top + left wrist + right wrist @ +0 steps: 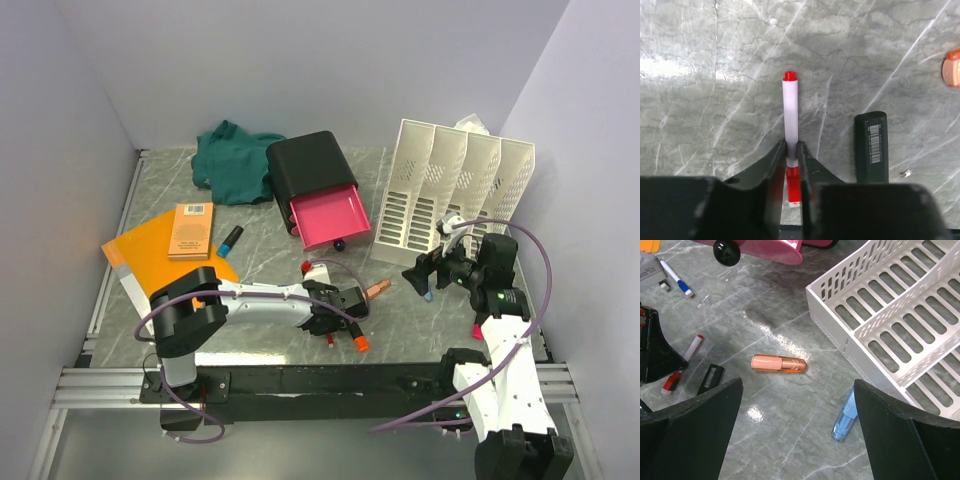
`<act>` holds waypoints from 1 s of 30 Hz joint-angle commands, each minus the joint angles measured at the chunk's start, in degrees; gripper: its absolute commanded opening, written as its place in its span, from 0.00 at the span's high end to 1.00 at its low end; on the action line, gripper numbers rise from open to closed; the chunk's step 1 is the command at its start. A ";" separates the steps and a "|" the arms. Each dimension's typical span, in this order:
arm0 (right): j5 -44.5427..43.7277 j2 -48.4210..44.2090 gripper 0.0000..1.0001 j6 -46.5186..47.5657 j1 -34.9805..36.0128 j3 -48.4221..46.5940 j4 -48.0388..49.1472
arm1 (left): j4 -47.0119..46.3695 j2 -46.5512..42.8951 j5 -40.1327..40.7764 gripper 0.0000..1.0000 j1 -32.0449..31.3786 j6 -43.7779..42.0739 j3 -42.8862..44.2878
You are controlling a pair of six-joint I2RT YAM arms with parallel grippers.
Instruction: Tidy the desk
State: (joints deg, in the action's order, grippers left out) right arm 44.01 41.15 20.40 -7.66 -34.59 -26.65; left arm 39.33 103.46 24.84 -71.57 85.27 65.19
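Note:
The desk is grey-green marble. My left gripper is shut on a white marker with red ends, held low over the desk near its front middle. My right gripper is open and empty, hovering over the desk in front of the rack. An orange highlighter lies between its fingers, further off. A blue one lies by its right finger.
A white slotted file rack stands at the back right. A black drawer box with its pink drawer open stands mid-back, beside a green cloth. An orange folder and book lie left. A black barcoded piece lies beside the marker.

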 commanded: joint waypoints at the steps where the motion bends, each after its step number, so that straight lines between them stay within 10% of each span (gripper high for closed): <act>1: 0.20 -1.24 0.00 -0.36 -0.69 -2.15 0.90 | 3.82 0.87 0.82 0.84 -0.32 -4.22 -0.32; 5: 0.20 -1.59 0.00 -0.37 -0.95 -2.06 1.08 | 5.05 -1.59 1.70 0.99 -0.24 -10.03 -0.59; 19: 0.11 -1.42 0.00 -0.19 -1.83 -1.97 1.08 | -2.42 -23.47 -3.83 0.99 1.43 -56.85 2.39; 30: 0.55 -1.68 0.00 0.16 -2.53 -1.89 0.99 | -5.91 -20.15 -11.65 0.98 19.43 -76.21 16.80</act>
State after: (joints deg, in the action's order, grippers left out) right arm 44.03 40.32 20.43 -9.58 -34.59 -26.63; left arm 37.71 81.19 17.47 -56.66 18.96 75.94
